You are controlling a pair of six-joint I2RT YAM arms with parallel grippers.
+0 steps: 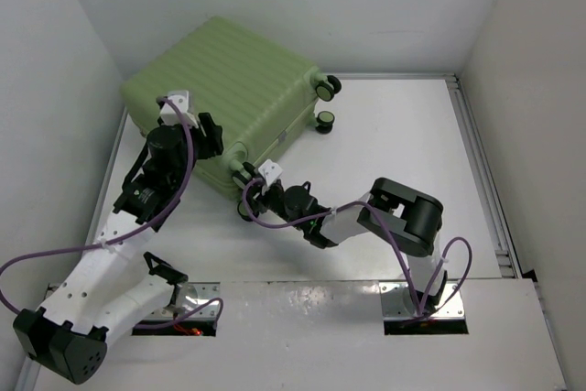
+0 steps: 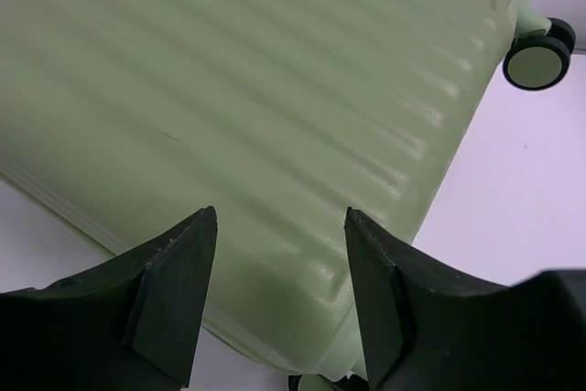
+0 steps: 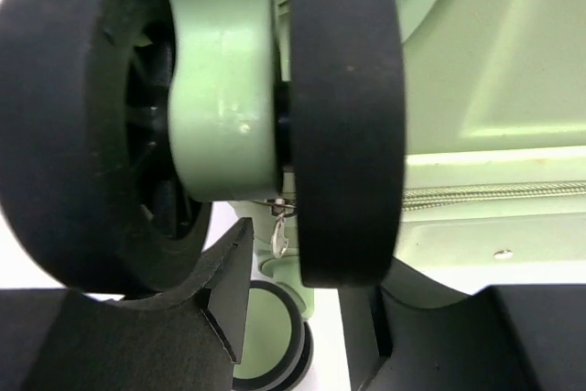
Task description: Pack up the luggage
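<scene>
Gaping wide over ribbed pale-green luggage [image 1: 229, 70], left pincer [image 2: 279, 217]; right pincer [image 3: 298, 272] at black wheel [image 3: 348, 116], grip unclear.

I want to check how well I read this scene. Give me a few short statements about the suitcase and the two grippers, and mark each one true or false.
1. The large pale-green ribbed hard-shell suitcase lies closed. True.
2. The left gripper holds a folded shirt. False: its fingers stand apart with nothing between them, over the ribbed shell.
3. The right gripper is at a black-and-green twin wheel of the suitcase. True.
4. The suitcase lies at the near right corner of the white table. False: it lies at the far left corner.
</scene>
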